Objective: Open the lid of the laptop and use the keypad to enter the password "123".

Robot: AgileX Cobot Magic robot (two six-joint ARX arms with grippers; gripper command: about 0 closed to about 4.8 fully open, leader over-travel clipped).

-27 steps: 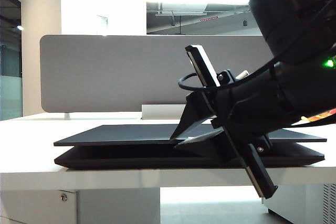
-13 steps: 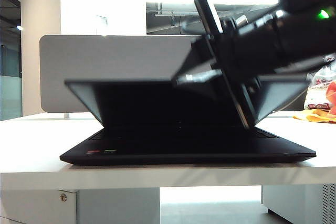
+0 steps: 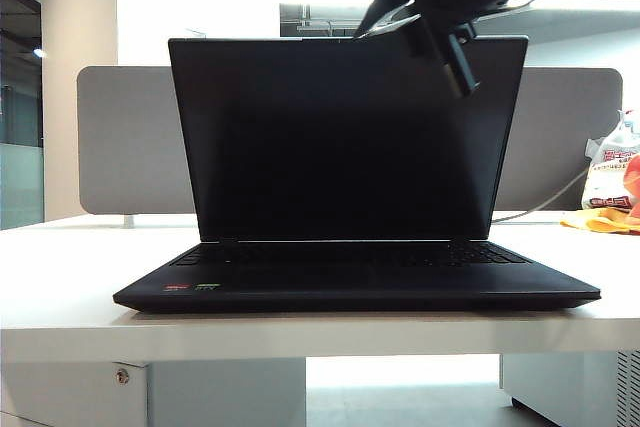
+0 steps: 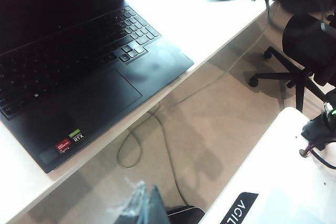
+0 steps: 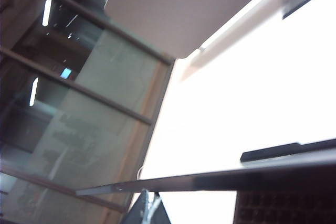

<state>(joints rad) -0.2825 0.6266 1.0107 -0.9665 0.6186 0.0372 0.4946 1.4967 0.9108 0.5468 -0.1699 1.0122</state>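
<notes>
Laptop (image 3: 355, 282) at tabletop front edge, lid (image 3: 345, 142) upright, keypad (image 4: 68, 59) exposed; right gripper (image 3: 385, 12) clenched empty at lid's top edge, left gripper (image 4: 144, 208) clenched, parked clear.

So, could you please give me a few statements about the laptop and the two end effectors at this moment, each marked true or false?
1. The lid stands raised, near upright. True.
2. The screen shows a bright login picture. False: it is dark.
3. The right end effector is at the lid's top edge. True.
4. The right end effector is pressing the keypad. False: it is up at the lid, well above the keys.
5. The left end effector rests on the laptop. False: it hangs off the desk, over the floor.
6. Red and green stickers sit on the palm rest. True.
</notes>
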